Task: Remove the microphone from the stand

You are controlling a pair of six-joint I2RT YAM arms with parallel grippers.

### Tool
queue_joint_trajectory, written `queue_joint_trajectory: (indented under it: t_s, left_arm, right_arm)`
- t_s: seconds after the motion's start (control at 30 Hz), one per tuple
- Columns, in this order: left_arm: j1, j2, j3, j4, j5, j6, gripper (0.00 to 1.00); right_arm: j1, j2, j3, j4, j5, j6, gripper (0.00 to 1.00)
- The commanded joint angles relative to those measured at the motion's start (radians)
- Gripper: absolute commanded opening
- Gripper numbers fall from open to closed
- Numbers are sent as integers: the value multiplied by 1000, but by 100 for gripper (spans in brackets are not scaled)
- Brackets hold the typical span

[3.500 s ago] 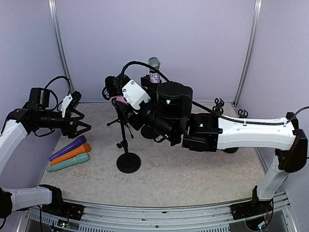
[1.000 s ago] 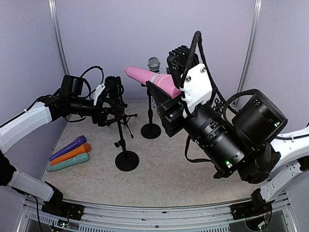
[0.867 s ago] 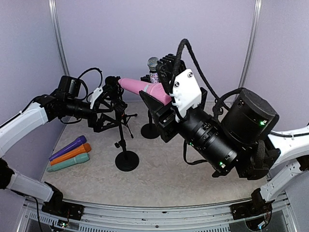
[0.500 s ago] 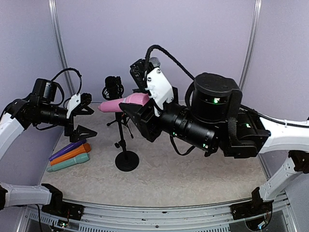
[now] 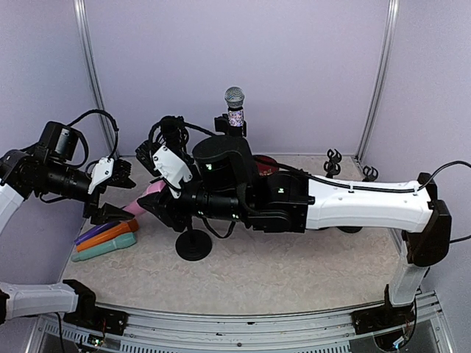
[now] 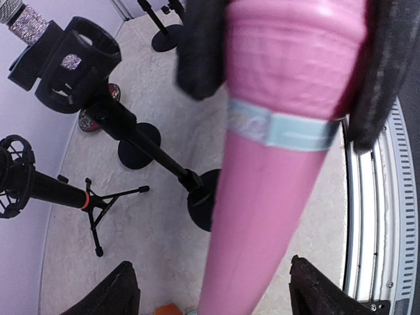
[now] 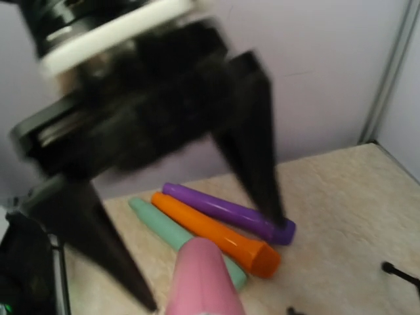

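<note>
Reaching leftward over bench: right arm. Pink microphone off stand, wide end clamped in right gripper, narrow tail between spread fingers of left gripper, untouched. Likely light, rigid, slick; grip near blue band.

right gripper has swung down from its raised pose and now reaches lower on the left. pink microphone in its grip came off the stand, went up high, and is now lower but still well above the table. left gripper backed off the stand; its spread fingers now sit either side of the mic's tail.
</note>
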Motion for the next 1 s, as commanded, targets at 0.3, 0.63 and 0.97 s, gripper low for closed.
queue_joint_trajectory:
  t_s: [0.3,0.63,0.97]
  left_arm:
    - [-27,11,-6,-42,-6,43,34]
    - [96,-32,-263,47,-241,144,14]
    - [325,-55,-599,222,-430,231,20]
  right_arm:
    - [-46,87,145,57,-143,55,0]
    - [-45,-121,-80,127,-62,44,78]
    - [-50,-387,-470,168,157,144,65]
